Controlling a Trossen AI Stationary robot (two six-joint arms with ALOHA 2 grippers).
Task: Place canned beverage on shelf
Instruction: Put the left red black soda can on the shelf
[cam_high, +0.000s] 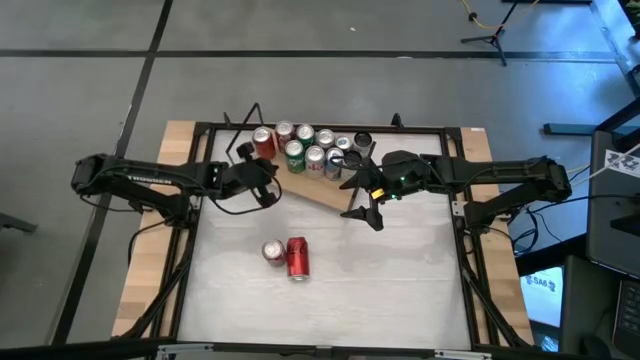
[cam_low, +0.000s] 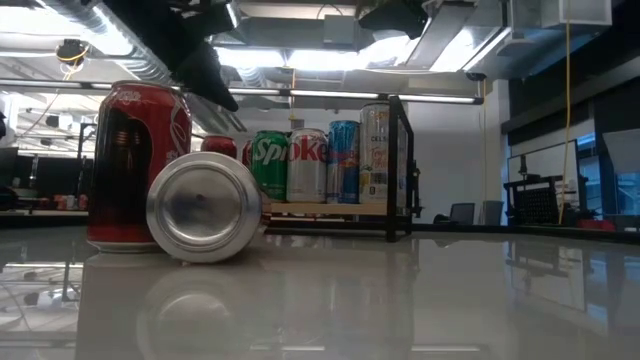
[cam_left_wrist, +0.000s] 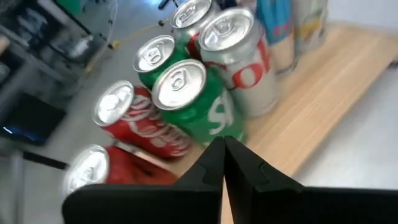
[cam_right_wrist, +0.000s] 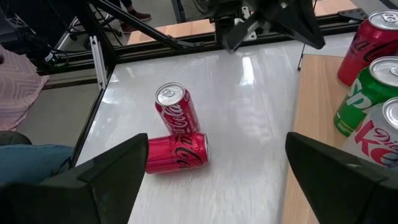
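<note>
High view, several cans on shelf (cam_high: 322, 190), two red cans (cam_high: 287, 255) on table

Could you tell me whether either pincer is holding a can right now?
Neither: the left pincer is shut on nothing, the right pincer open and empty.

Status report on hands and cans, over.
Left hand shut, empty, by shelf. Right hand open, empty. Two red cans on table, one lying. Path clear.

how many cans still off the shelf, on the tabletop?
2: one upright red can and one red can lying on its side touching it, mid-table in front of the shelf.
</note>
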